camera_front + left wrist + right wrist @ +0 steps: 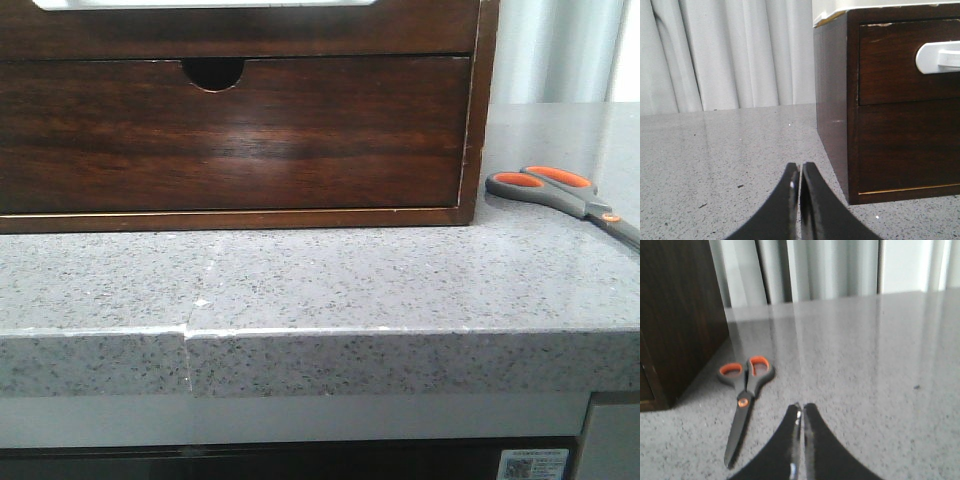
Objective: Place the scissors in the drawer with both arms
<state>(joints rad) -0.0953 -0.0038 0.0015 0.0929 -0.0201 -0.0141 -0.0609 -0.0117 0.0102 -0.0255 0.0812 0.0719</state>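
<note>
Front view: drawer (235, 135) closed, centre frame; scissors (560, 192) flat on countertop (330, 275), right edge. Left gripper (800, 172), right gripper (802, 410) both closed, empty.

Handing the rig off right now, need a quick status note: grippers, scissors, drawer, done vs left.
Left gripper: shut, empty, low over the counter by the cabinet's left front corner.
Right gripper: shut, empty, over the counter beside the scissors.
Scissors: closed, flat on the counter to the right of the cabinet, loops pointing away from the robot, untouched.
Drawer: fully shut, finger notch at its top edge.
Done: nothing visible yet.
Left: open the drawer, pick up the scissors, put them in; probably left arm on the drawer, right on the scissors.
</note>
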